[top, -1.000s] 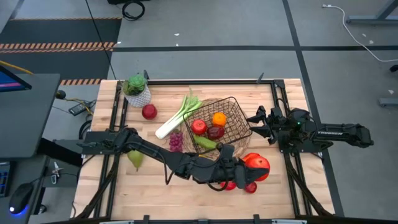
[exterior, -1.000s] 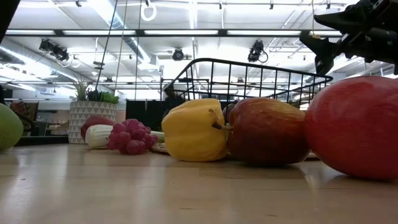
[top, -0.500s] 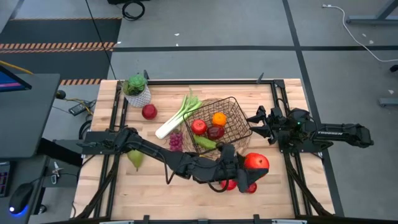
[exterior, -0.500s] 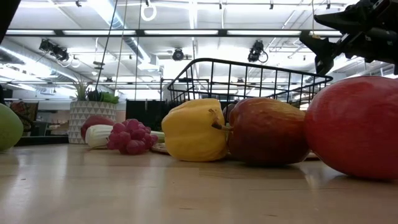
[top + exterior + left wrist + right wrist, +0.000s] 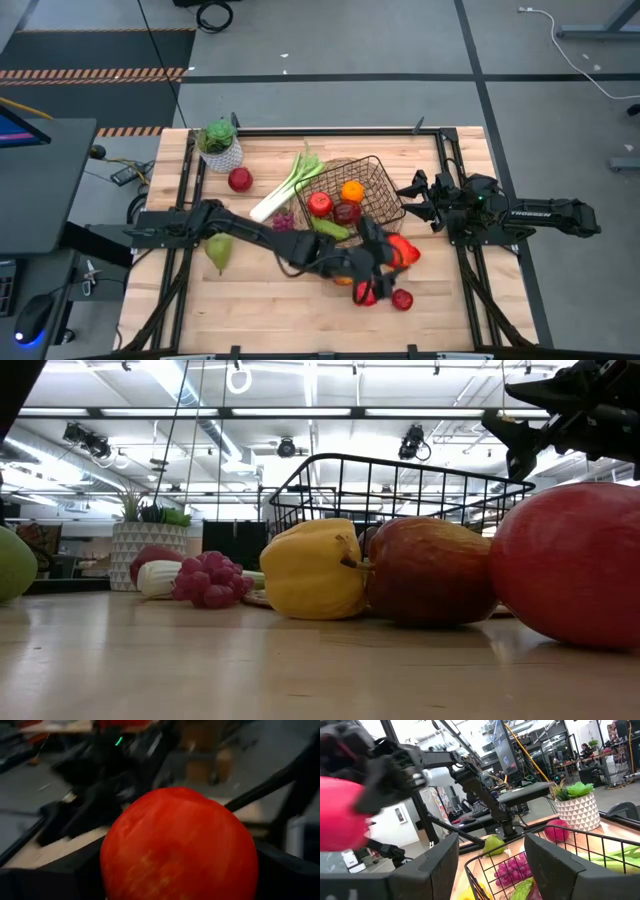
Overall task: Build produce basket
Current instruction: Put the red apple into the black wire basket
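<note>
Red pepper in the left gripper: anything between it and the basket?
Nothing visible. The left gripper holds the red pepper just off the basket's near corner; the right gripper waits beside the far side.

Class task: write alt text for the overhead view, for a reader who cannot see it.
The left hand holds a big round red fruit beside a dark wire-mesh basket on a light wooden table. The basket holds an orange, red and green produce; a white-green leek and a green pear lie outside. The right hand waits by the basket's right side.
</note>
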Tool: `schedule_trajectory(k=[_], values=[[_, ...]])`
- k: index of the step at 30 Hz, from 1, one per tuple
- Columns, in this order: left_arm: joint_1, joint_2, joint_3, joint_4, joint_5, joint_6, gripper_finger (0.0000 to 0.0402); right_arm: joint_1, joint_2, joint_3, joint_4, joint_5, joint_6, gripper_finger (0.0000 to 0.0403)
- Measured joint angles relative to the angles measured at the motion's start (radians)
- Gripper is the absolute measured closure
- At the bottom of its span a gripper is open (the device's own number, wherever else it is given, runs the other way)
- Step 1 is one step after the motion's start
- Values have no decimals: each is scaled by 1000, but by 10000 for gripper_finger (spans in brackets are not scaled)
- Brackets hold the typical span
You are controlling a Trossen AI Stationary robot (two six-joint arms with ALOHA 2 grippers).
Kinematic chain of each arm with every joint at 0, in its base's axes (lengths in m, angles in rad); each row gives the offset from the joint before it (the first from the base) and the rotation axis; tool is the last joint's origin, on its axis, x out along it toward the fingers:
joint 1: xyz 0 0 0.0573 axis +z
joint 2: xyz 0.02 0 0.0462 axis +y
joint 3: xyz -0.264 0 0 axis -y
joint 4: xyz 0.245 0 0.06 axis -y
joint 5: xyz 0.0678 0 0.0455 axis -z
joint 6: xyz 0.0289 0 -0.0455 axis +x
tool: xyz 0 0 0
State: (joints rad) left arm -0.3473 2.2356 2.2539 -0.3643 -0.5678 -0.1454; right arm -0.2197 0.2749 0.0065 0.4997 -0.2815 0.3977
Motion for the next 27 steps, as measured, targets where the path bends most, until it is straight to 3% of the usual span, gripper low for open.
schedule_trajectory(k=[11,27], values=[[138,0,-1,-488,0,-264,49,0,0,0,0,0,0,172],[305,0,-137,-607,-12,-539,49,0,0,0,0,0,0,172]])
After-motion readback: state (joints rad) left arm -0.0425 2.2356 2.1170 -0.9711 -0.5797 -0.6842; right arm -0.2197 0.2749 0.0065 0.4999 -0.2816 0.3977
